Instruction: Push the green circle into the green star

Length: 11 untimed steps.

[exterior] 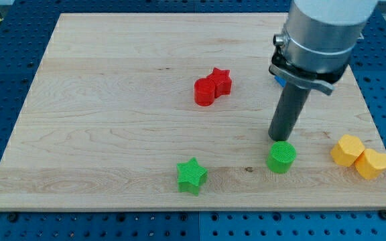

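Note:
The green circle [281, 157] stands on the wooden board near the view's bottom right. The green star [192, 175] lies to its left, near the board's bottom edge, with a clear gap between the two. My tip [277, 138] sits just above the green circle in the view, at its top edge, touching or almost touching it. The rod rises from there to the grey arm body at the view's top right.
A red circle [205, 92] and a red star [220, 80] touch each other near the board's middle. Two yellow blocks [348, 150] [373, 163] sit together at the right edge. The board [112, 100] lies on a blue perforated table.

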Available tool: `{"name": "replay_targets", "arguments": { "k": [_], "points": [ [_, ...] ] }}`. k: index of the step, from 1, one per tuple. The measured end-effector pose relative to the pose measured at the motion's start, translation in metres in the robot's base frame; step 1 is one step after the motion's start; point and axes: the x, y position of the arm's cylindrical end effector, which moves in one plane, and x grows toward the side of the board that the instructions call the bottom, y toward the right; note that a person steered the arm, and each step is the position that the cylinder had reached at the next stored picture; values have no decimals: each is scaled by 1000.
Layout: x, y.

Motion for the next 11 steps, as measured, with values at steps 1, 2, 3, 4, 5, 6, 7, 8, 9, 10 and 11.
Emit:
{"name": "replay_targets", "arguments": {
  "k": [1,2,3,4,5,6,7,8,9,10,11],
  "points": [
    [22,-7],
    [26,-17],
    [20,31],
    [44,38],
    [62,19],
    [68,-7],
    [68,-23],
    [68,-49],
    [68,-57],
    [68,-71],
    [68,-76]
  ]
}}
